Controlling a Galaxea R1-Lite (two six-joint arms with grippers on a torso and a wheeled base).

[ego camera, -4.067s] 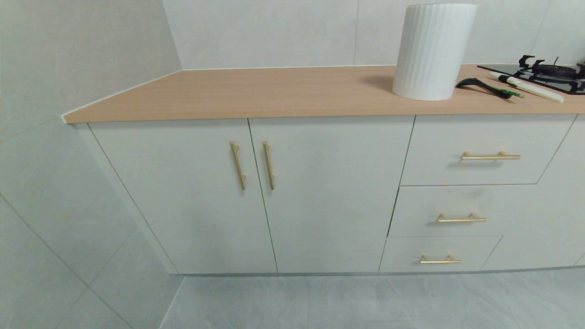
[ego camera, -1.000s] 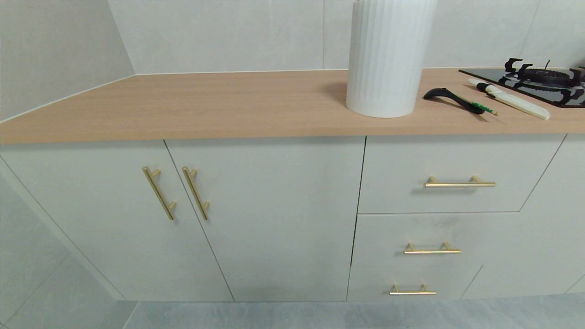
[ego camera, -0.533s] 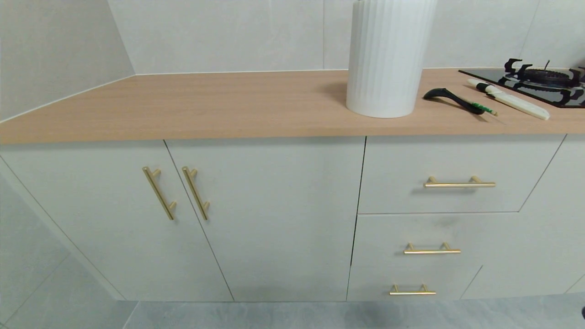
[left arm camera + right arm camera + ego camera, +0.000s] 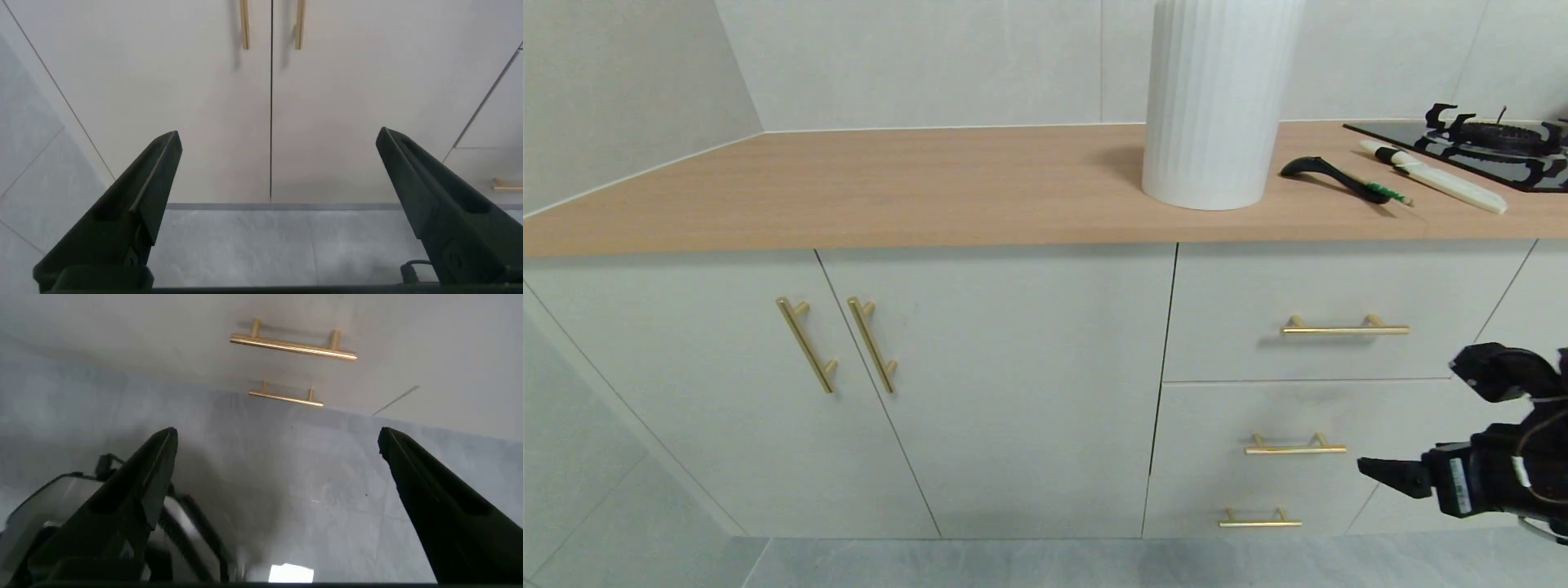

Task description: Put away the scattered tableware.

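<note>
**Supervisor:** Where does the tableware lie?

**Inspector:** On the wooden countertop (image 4: 890,188), toward its right end. A black spoon (image 4: 1327,174) lies just beside the tall white ribbed container (image 4: 1213,106), on the container's right and apart from it. A thin green-banded stick (image 4: 1390,195) lies against the spoon's handle end; what it is, I cannot tell. A white knife (image 4: 1437,184) lies farther right, near the black hob (image 4: 1494,139), one end at the hob's edge.

**Supervisor:** State of the right gripper?

**Inspector:** The right gripper (image 4: 1409,415) hangs low in front of the drawers, at the level of the middle drawer handle (image 4: 1294,447) and to its right, well below the countertop. Its jaws stand wide apart. In the right wrist view the right gripper (image 4: 274,449) shows two gold drawer handles (image 4: 292,347) and grey floor (image 4: 327,506) through the gap.

**Supervisor:** And the left?

**Inspector:** The left gripper (image 4: 278,143) is likewise spread wide. It faces the two closed cabinet doors (image 4: 368,106), with their paired gold door handles (image 4: 243,24) above the gap and the floor below.

**Supervisor:** Drawers?

**Inspector:** All three shut; top drawer handle (image 4: 1345,328) sits directly under the spoon's stretch of counter.
</note>
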